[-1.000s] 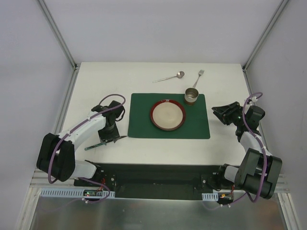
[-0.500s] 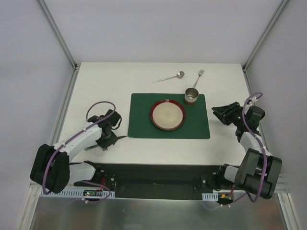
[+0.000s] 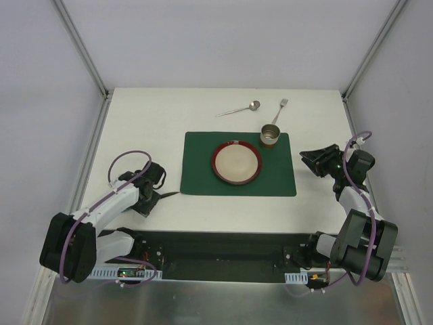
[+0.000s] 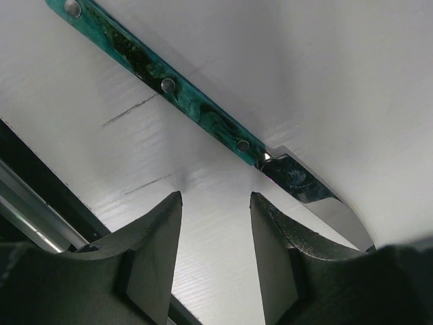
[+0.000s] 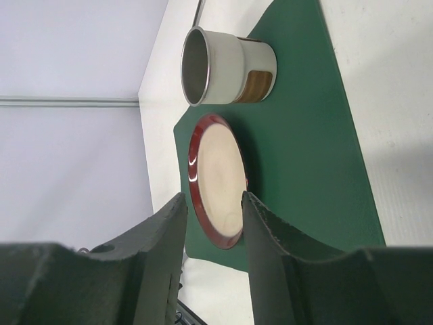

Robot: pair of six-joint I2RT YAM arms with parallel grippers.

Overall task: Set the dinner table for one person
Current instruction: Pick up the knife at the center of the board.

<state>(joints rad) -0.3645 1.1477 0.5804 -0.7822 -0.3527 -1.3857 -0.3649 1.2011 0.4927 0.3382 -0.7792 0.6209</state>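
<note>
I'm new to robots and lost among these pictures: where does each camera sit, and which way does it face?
Top: above and behind, looking down on the table; both arms show.
Left wrist: looks down at the knife; own fingers show.
Right wrist: looks sideways at plate and cup; own fingers show.
Shared: plate in top and right wrist.

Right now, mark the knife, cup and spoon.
knife (image 4: 203, 115): left wrist view, teal handle.
cup (image 5: 233, 66): right wrist view, side wall.
spoon (image 3: 237, 110): top external view, mid handle.
</note>
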